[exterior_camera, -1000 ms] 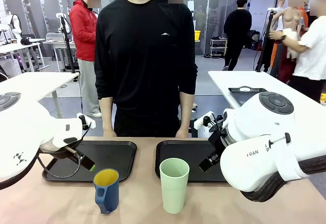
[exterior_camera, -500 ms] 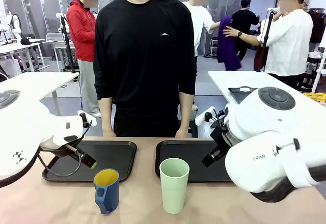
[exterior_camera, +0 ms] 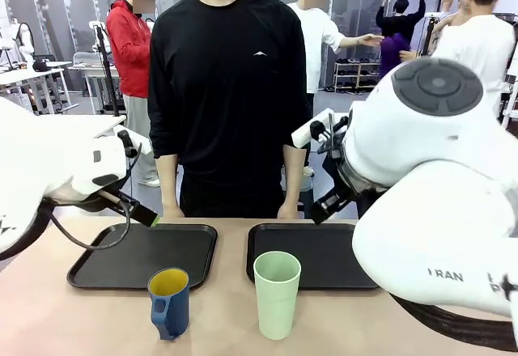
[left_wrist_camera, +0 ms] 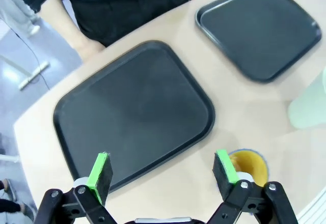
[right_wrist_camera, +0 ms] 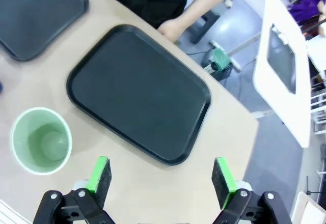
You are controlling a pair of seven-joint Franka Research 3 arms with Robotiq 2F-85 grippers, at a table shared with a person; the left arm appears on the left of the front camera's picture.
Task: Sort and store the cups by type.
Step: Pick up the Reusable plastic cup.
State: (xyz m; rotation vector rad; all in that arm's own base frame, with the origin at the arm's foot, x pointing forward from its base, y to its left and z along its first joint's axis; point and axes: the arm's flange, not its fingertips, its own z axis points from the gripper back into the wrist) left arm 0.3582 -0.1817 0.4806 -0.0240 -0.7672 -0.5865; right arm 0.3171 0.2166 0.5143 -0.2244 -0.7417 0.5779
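Cup [exterior_camera: 169, 302] before left tray [exterior_camera: 97, 263], tumbler [exterior_camera: 277, 295] before right tray [exterior_camera: 324, 251]

Matt plastic cups [exterior_camera: 277, 293], matt black trays [exterior_camera: 146, 255], smooth tan table [exterior_camera: 81, 319].

Robotics lab: white worktables [right_wrist_camera: 285, 117], glass partitions [exterior_camera: 65, 8] behind.
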